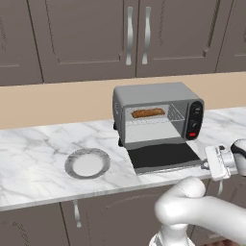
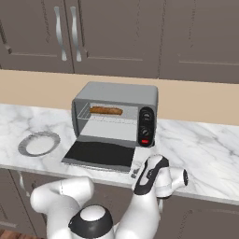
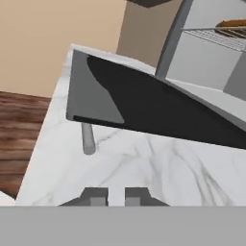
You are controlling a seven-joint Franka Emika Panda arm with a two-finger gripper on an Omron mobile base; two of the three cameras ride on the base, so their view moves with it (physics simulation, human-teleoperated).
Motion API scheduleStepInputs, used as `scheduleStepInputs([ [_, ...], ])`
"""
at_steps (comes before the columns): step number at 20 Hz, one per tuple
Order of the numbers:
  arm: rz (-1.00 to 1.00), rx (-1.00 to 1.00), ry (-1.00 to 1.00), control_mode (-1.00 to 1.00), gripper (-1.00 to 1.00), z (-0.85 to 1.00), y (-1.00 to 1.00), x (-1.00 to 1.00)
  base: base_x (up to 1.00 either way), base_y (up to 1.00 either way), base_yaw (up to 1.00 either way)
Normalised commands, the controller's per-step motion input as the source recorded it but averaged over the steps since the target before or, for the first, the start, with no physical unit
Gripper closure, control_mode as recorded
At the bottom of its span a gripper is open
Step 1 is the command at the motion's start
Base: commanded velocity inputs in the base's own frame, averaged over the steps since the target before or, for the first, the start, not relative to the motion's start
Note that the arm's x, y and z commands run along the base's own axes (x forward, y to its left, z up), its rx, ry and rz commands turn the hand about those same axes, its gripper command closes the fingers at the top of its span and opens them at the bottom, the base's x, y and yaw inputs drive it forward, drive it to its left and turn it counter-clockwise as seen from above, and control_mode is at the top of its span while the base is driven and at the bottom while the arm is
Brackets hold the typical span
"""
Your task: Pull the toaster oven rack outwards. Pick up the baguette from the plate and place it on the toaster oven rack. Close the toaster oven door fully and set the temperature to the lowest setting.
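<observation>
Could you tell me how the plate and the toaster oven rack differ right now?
The plate is round, white with a grey rim and bare; the toaster oven rack is a thin silver wire grid carrying the baguette. The plate lies out on the counter left of the toaster oven; the rack sits inside its cavity. Both lie flat.

baguette (image 1: 148, 113) on rack (image 1: 154, 118); plate (image 1: 87, 163) leftward

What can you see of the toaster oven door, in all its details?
The toaster oven door is a rectangular panel with a near-black glass pane and a grey frame. It is fully open, hinged at the foot of the toaster oven and lying almost flat just above the marble counter, with its free edge reaching the counter's front. The gripper is beside its front right corner; whether they touch is unclear.
</observation>
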Motion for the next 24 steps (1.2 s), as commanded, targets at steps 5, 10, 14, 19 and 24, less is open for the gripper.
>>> scheduleStepInputs([
  [5,0.03,0.12,0.26,-1.00,1.00,-0.38,0.01,0.22,0.00,0.00,0.00],
  [10,0.00,0.12,0.33,-1.00,1.00,-0.22,0.19,0.09,0.00,0.00,0.00],
  [14,0.00,0.11,0.40,-1.00,1.00,-0.05,0.41,0.00,0.00,0.00,0.00],
  [19,0.00,0.04,0.16,-1.00,1.00,-0.02,0.45,-0.02,0.00,0.00,0.00],
  [24,0.11,0.00,-0.09,-1.00,1.00,-0.12,0.40,-0.28,0.00,0.00,0.00],
])
